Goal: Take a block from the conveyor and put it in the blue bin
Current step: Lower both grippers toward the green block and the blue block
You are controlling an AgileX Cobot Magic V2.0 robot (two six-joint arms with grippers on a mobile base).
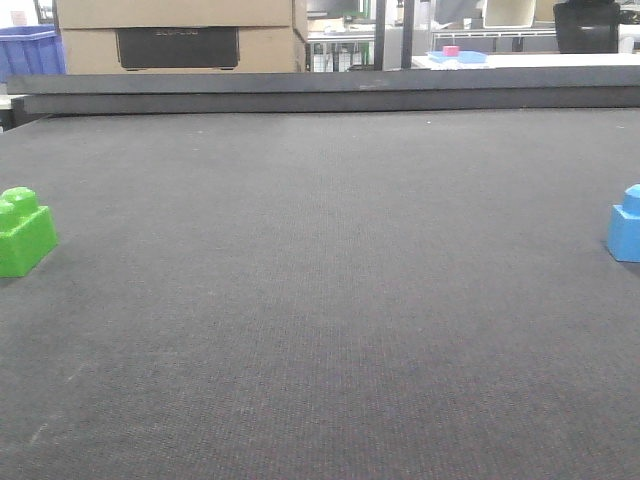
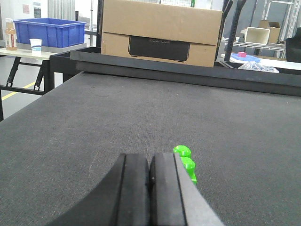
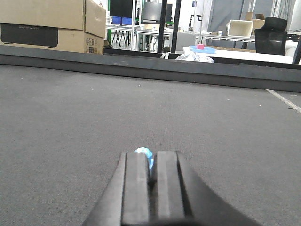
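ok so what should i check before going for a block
1. left tool open for a grab: not ok, shut.
2. right tool open: not ok, shut.
3. green block lying free on the conveyor: ok.
4. blue block lying free: ok.
5. blue bin in sight: ok, left wrist view.
6. conveyor stopped: cannot tell.

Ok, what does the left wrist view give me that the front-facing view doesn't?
Only the left wrist view shows the left gripper, shut, with the green block just past it, plus a cup and a bottle on the table by the blue bin. Only the front-facing view shows the blue block at the conveyor's right edge. Both show the green block, conveyor, cardboard box and blue bin.
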